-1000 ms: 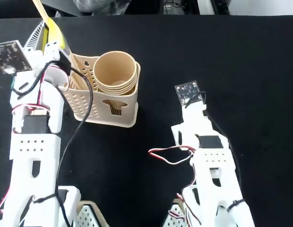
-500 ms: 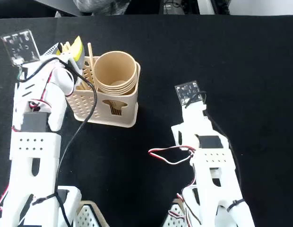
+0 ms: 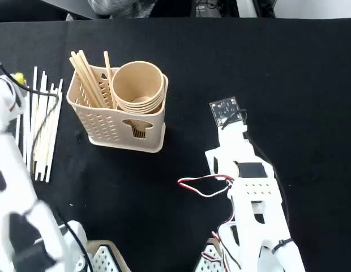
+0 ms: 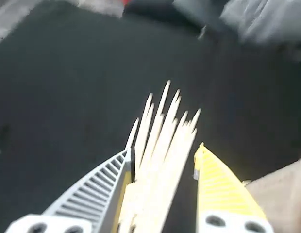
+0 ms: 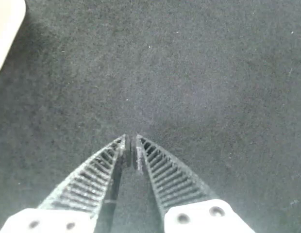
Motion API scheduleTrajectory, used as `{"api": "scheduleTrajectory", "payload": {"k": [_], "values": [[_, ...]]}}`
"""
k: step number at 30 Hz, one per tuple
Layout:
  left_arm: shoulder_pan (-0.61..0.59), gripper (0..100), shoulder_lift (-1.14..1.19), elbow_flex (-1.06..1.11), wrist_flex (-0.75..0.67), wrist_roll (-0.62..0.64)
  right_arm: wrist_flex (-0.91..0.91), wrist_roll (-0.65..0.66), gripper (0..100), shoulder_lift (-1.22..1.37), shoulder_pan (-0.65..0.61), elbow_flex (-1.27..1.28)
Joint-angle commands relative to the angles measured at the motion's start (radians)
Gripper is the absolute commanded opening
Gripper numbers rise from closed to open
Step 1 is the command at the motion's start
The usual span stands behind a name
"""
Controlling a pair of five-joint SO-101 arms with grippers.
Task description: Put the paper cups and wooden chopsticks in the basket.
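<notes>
The left tool [image 4: 164,150], ribbed fingers spread, is well above the loose wooden chopsticks [image 4: 162,121]. These are pale, slim, tapered sticks lying side by side on the black cloth desk [image 3: 277,56], with their long axis running 12 to 6 in the high view. They lie at 9 o'clock from the perforated beige basket [image 3: 116,127], which holds stacked paper cups [image 3: 137,85]. The right tool [image 5: 131,143], pressed together, sits at 3 o'clock, well apart.
</notes>
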Motion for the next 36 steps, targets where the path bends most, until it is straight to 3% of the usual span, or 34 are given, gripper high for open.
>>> {"api": "scheduleTrajectory", "payload": {"k": [1, 8, 16, 22, 30, 36], "values": [[-0.059, 22, 0.212, -0.104, 0.008, -0.118, -0.014, 0.009, 2.8, -0.005, 0.015, -0.004], [-0.099, 21, 0.721, -0.377, 0.012, -0.232, -0.017, 0.009, 2.8, -0.005, 0.014, -0.004], [-0.101, 21, 1.135, -0.756, 0.015, -0.190, -0.018, 0.009, 2.8, -0.005, 0.014, -0.004], [-0.101, 21, 1.321, -0.920, 0.015, -0.190, -0.018, 0.009, 2.8, -0.005, 0.014, -0.004], [-0.119, 3, 1.425, -0.992, 0.020, -0.196, -0.018, 0.009, 2.8, -0.005, 0.014, -0.004], [-0.114, 3, 1.425, -1.095, 0.180, -0.196, -0.018, 0.009, 2.8, -0.005, 0.014, -0.004]]}}
